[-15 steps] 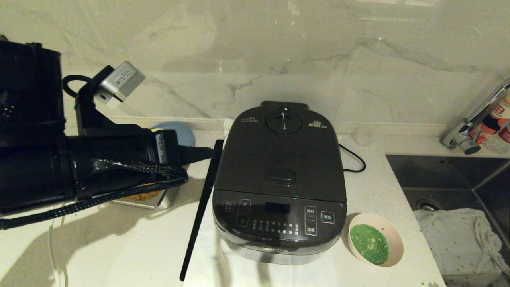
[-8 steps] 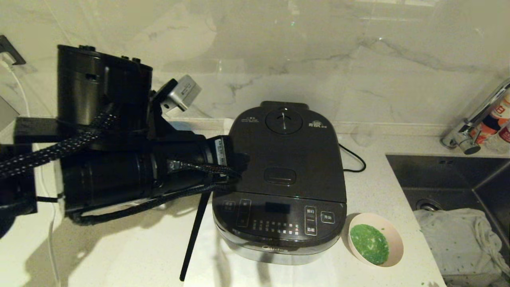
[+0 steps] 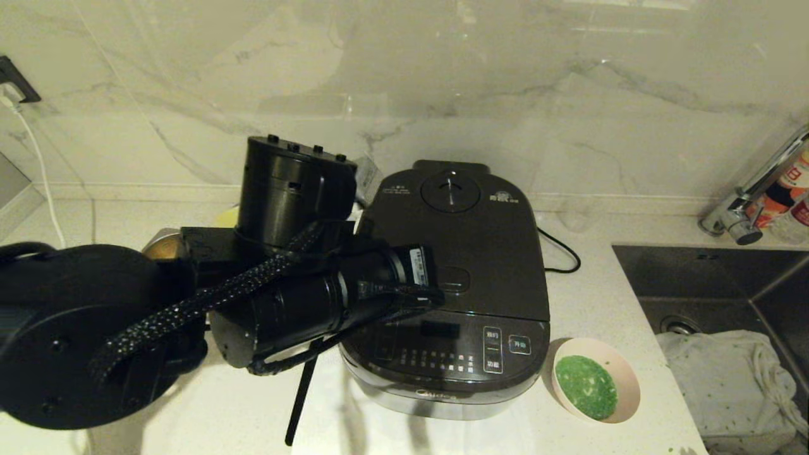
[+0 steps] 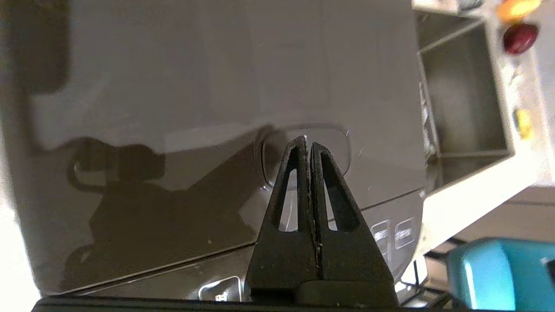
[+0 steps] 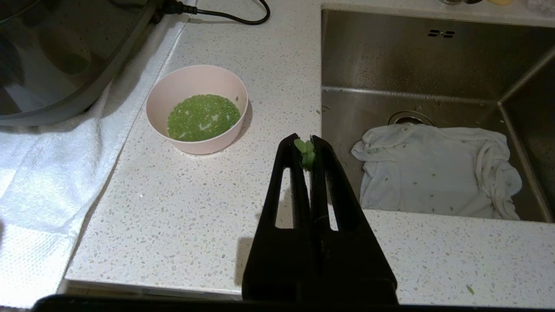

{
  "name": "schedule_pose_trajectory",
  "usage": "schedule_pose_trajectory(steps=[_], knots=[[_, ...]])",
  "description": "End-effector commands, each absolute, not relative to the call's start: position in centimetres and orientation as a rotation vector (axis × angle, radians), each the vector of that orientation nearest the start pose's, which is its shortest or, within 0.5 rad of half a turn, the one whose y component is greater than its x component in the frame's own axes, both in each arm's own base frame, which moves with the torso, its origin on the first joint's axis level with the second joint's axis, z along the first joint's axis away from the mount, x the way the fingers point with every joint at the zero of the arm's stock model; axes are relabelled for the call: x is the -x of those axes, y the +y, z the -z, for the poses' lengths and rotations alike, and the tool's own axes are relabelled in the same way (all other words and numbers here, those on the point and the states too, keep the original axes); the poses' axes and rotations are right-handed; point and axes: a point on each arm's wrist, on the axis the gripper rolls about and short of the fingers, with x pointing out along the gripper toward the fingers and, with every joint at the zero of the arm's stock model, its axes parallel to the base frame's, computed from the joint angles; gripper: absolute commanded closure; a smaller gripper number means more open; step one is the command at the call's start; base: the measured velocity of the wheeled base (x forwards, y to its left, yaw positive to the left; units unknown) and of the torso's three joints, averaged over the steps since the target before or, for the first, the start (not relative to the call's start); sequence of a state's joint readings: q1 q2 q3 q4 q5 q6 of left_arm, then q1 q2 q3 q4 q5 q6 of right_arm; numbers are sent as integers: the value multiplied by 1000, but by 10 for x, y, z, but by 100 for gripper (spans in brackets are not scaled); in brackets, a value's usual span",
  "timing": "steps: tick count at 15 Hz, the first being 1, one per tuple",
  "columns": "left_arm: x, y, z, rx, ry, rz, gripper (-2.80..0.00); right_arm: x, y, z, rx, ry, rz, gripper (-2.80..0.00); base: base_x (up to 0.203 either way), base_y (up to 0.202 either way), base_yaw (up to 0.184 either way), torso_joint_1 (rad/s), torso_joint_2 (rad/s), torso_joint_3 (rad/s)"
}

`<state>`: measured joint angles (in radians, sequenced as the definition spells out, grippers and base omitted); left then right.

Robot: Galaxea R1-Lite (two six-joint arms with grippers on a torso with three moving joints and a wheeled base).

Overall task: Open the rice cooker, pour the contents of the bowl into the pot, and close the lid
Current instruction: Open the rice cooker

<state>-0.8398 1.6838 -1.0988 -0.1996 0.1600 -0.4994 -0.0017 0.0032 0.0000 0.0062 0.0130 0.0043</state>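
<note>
The black rice cooker [image 3: 445, 354] stands mid-counter with its lid [image 3: 486, 234] closed, so the pot is hidden. My left arm [image 3: 328, 303] reaches across the lid's left half. The left gripper [image 4: 307, 143] is shut, and its tips hang over the oval release button [image 4: 336, 145]; I cannot tell if they touch. The pale pink bowl [image 3: 624, 378] sits right of the cooker, holding chopped green contents [image 3: 586, 387], which also show in the right wrist view [image 5: 203, 117]. My right gripper [image 5: 306, 144] is shut above the counter by the sink edge, apart from the bowl [image 5: 195, 78]. A few green bits [image 5: 307, 152] stick between its tips.
A steel sink [image 3: 695, 278] with a crumpled white cloth [image 3: 727, 379] lies to the right, with a tap [image 3: 752, 196] and bottles [image 3: 793, 189] behind it. A white towel [image 5: 43, 173] lies under the cooker. A thin black rod [image 3: 297, 404] leans at the cooker's left. The power cord [image 3: 562, 253] trails out at the cooker's right side.
My left arm has swung right from the counter's left side and dropped over the cooker lid, now covering part of the button and panel. Bowl and cooker have not moved.
</note>
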Motion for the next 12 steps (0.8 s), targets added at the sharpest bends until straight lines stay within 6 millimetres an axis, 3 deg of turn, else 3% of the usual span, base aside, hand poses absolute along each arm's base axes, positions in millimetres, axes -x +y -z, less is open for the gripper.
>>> schedule_pose_trajectory(steps=[1, 12], knots=[[-217, -238, -215, 273, 531, 557, 0, 23, 0, -75, -5, 9, -12, 0, 0, 0, 0, 0, 0, 0], [-216, -237, -212, 271, 533, 538, 0, 23, 0, -75, -5, 9, -12, 0, 0, 0, 0, 0, 0, 0]])
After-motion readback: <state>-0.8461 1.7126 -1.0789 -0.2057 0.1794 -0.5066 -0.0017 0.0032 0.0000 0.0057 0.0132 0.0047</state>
